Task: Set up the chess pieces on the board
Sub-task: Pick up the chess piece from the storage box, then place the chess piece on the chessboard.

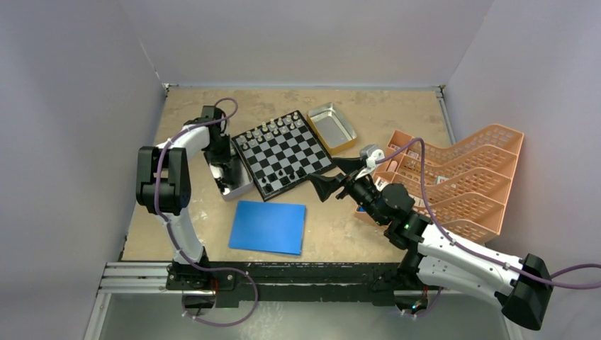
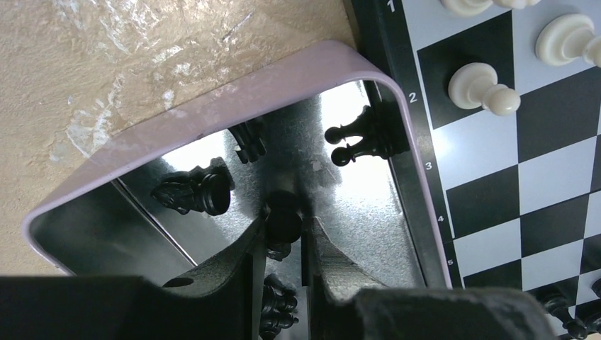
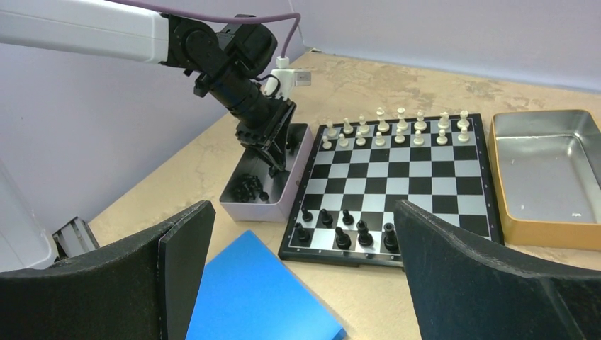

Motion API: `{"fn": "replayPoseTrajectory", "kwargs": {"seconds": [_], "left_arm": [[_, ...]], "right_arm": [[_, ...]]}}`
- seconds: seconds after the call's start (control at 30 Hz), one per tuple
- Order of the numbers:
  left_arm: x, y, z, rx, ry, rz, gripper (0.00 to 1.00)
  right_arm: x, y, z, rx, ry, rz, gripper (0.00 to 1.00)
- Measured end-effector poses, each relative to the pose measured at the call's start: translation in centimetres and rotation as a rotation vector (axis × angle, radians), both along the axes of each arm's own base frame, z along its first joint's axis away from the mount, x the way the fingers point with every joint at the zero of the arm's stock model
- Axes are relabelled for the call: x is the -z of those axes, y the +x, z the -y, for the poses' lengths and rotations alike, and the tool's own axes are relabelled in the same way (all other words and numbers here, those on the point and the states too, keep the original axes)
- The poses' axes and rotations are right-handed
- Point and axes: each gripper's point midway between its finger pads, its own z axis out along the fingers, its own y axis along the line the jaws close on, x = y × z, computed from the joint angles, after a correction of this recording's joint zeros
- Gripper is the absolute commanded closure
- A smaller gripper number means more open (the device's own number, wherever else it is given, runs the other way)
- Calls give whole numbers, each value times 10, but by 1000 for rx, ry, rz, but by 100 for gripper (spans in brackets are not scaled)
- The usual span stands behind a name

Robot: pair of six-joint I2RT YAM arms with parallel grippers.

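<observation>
The board (image 1: 283, 151) lies mid-table, with white chess pieces (image 3: 397, 127) in two rows on its far side and several black ones (image 3: 344, 230) on its near rows. My left gripper (image 2: 285, 230) reaches down into the silver tray (image 2: 212, 106) at the board's left edge. Its jaws are shut on a small black chess piece (image 2: 283, 214). More black pieces (image 2: 202, 191) lie loose in that tray. A white pawn (image 2: 482, 86) stands on the board (image 2: 553, 127) beside the tray. My right gripper (image 1: 334, 176) hovers open near the board's right near corner, holding nothing.
A blue sheet (image 1: 268, 227) lies in front of the board. A gold-sided metal tray (image 1: 332, 126) sits at the board's far right. An orange tiered rack (image 1: 461, 177) fills the right side. Walls close in the left, back and right.
</observation>
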Motion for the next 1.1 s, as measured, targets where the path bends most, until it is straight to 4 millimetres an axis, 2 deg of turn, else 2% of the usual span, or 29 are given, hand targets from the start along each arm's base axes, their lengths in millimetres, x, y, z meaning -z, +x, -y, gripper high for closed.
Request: {"fn": "replayPoseTrajectory", "kwargs": {"seconds": [0.2,0.3,0.5,0.67,0.93,1.1], "left_arm": [[-1,-5,1,-5,-7,-19,97],[-11,-6,4,-6,-26,-4,98],[-61,-4,17,-12,-106,117,98],[-99,-12,32,-12,-235,215,99],[-155,-30,62,-2,-548,307,100],[-178,-54,92,31,-768,326,100]], "right_arm": [[4,1,1,6,-2,-4,1],[4,2,2,19,1,-9,1],[8,7,6,52,-5,-21,4],[11,8,2,48,8,-47,15],[18,10,-28,-36,49,-101,18],[2,18,-54,-85,133,-95,29]]}}
